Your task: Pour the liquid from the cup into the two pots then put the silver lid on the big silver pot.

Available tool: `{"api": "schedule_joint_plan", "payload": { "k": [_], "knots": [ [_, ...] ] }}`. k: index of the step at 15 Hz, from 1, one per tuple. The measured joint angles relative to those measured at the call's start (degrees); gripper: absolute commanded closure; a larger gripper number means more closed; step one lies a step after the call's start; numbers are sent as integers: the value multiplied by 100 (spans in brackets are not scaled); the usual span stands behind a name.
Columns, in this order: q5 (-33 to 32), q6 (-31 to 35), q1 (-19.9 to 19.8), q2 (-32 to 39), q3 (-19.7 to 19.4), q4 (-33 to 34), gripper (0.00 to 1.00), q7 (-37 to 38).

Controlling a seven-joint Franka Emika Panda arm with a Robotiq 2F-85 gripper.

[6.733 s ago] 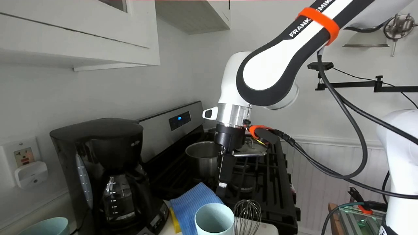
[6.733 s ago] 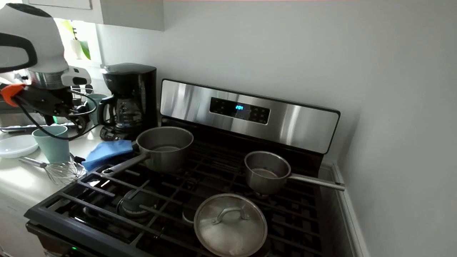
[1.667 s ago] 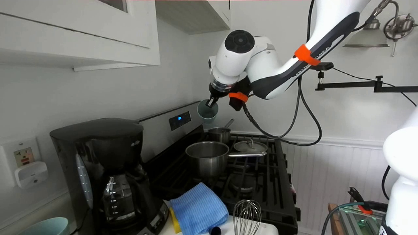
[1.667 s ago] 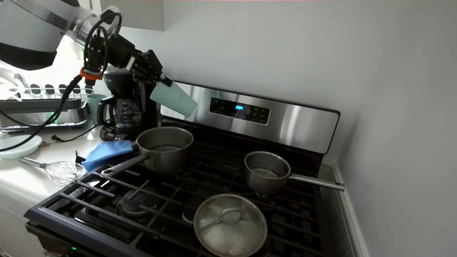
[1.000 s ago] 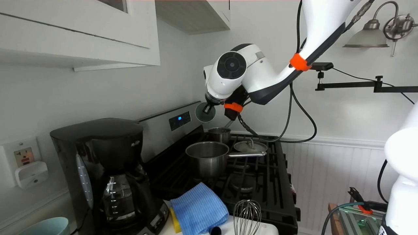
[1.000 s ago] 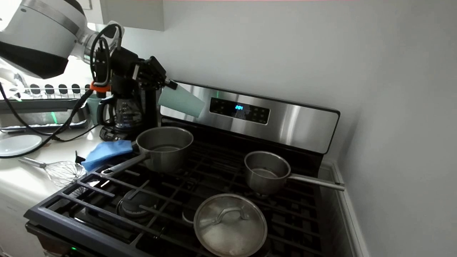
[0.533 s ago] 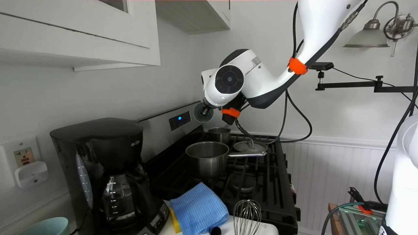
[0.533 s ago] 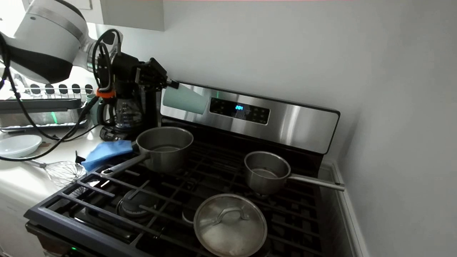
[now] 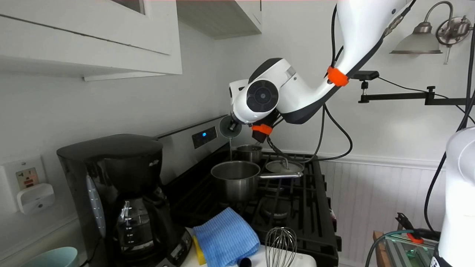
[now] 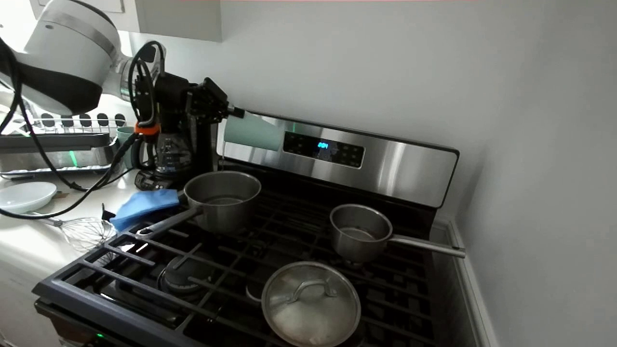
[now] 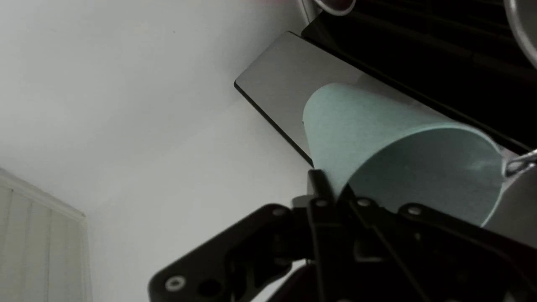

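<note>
My gripper [image 11: 334, 191] is shut on the wall of the pale mint cup [image 11: 356, 121], one finger inside its mouth. The cup [image 10: 253, 132] lies tipped on its side above the big silver pot [image 10: 224, 219], its mouth towards the arm. A thin liquid stream [image 9: 231, 148] falls from the lip to the pot's rim line; where it lands is hard to see. A smaller pot [image 10: 359, 246] sits at the stove's back right. The silver lid [image 10: 313, 318] lies handle up on the front right of the stove. In both exterior views the gripper partly covers the cup.
The black coffee maker [image 9: 111, 163] stands beside the stove, close to the arm. The stove's back panel [image 10: 405, 168] rises behind the cup. The big pot's handle [image 10: 168, 222] points frontward. A blue cloth [image 9: 226, 237] and a whisk [image 9: 281, 241] lie on the counter.
The cup, on the counter several seconds ago, is now held over the stove. Over the last second it has tipped further, and a stream has appeared at its lip.
</note>
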Motion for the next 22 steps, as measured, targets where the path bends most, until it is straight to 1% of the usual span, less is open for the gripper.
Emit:
{"api": "schedule_joint_plan", "payload": {
  "k": [8,18,22],
  "knots": [
    [-534,-243,145,0,-147,-1,99,254],
    [-539,-244,150,0,-260,0,99,254],
    [-332,-228,150,0,-344,25,99,250]
  ]
}}
